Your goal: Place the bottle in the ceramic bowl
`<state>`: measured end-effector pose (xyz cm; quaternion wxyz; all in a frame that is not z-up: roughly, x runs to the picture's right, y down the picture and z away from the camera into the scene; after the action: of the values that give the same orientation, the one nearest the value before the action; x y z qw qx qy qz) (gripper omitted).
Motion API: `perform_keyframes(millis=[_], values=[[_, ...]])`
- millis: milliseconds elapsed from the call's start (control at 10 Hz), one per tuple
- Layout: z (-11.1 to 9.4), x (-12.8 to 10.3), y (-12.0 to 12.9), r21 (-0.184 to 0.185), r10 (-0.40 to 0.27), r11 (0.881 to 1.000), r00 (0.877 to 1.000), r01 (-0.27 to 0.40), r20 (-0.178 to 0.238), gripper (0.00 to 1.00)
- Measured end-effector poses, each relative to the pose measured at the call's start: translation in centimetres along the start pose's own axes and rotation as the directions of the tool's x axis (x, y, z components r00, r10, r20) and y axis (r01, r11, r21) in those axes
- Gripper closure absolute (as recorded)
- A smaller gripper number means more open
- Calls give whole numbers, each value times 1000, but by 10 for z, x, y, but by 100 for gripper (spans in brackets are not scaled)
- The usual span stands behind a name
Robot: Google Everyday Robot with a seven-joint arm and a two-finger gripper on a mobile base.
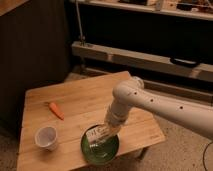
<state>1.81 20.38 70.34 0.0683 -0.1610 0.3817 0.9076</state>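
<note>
The whitish bottle [98, 134] with a pale label sits tilted low over the inside of the dark green ceramic bowl [113, 150], near the table's front edge. My gripper [109, 129] comes down from the white arm on the right and is at the bottle's upper end, starting to open. The bottle's lower end is inside the bowl's rim; I cannot tell whether it touches the bottom.
An orange carrot [56, 110] lies on the wooden table [90, 97] to the left. A small white cup [46, 137] stands at the front left. Dark shelving and a metal rail run behind the table.
</note>
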Motion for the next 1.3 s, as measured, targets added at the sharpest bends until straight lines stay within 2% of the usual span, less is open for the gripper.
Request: perform_keyframes(millis=[400,600,700,800,1000,1300], values=[[17,-12,-6,13,39,999,998,-39,49,47],[22,-17,-6,22,63,998,997,-64,49,27],[25,-22,-7,36,86,995,995,-88,43,21],[26,-26,-6,59,121,991,992,-122,23,20],[25,-31,-4,92,175,981,983,-169,-56,20],[22,-31,5,110,186,978,978,-176,-93,20]])
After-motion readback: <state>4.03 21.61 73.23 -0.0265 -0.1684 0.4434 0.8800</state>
